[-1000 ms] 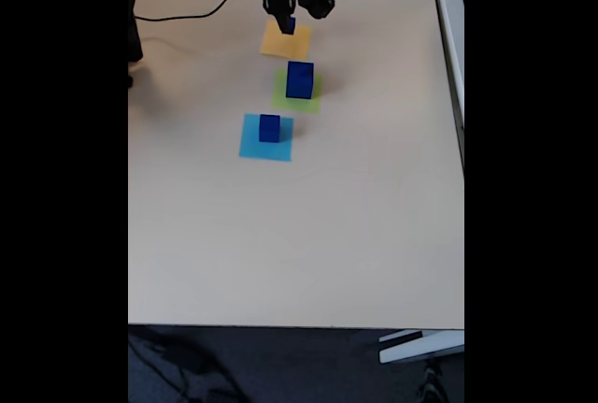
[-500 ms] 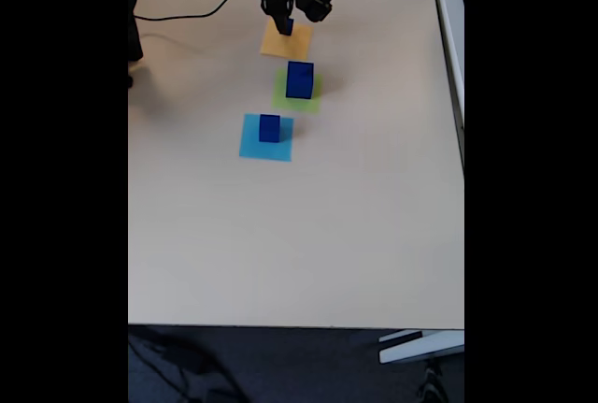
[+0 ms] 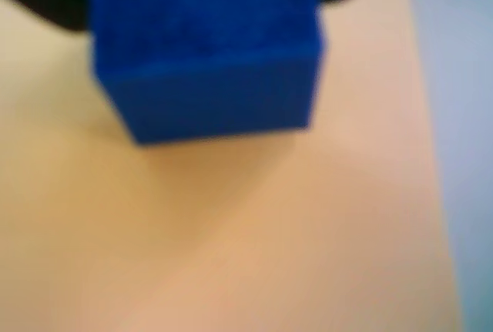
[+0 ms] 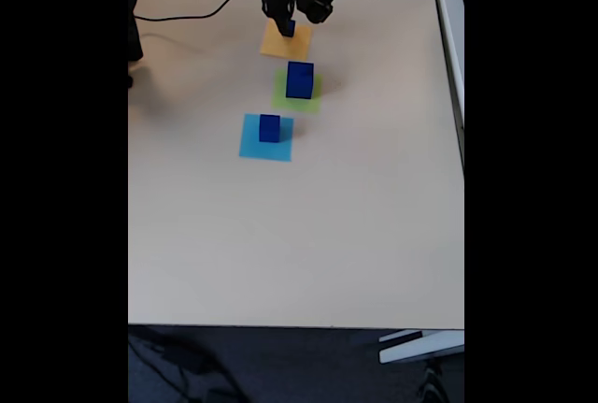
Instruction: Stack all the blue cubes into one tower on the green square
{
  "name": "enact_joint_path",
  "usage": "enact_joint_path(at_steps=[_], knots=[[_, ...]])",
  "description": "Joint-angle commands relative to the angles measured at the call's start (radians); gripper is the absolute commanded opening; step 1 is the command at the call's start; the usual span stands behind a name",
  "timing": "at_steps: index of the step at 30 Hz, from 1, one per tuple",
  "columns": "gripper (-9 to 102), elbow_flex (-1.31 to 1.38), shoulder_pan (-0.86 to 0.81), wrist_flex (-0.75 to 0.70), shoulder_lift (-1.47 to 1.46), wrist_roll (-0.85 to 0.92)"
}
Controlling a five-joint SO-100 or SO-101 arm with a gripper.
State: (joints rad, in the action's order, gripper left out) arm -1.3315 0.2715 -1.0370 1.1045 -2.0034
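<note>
A pale beige tabletop [image 4: 308, 235] is seen from above in the fixed view, with dark floor below its near edge and a black cable trailing across its far left part. Three flat coloured squares are laid in a slanting row on it: a light blue square [image 4: 252, 146] nearest, the green square [image 4: 280, 100] in the middle, and an orange-yellow square [image 4: 276, 46] farthest. The largest blue cube [image 4: 300, 79] is set on the green square, and a medium blue cube [image 4: 270, 128] is set on the light blue square. Over the orange-yellow square the black arm is bent down, and its claw [image 4: 285, 21] is closed around a small blue cube [image 4: 289, 27]. Whether that cube touches the square cannot be told. In the wrist view the same cube [image 3: 208, 55] is shown blurred and close, flanked by dark claw parts at the top, above the orange-yellow surface [image 3: 231, 239].
</note>
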Motion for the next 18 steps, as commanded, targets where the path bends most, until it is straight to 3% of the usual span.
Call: enact_joint_path(at_steps=[1, 14, 18], knots=[[1, 0.002, -0.011, 0.015, 0.014, 0.002], [2, -0.028, -0.032, 0.015, 0.035, 0.014], [7, -0.026, -0.037, 0.020, 0.040, 0.025]])
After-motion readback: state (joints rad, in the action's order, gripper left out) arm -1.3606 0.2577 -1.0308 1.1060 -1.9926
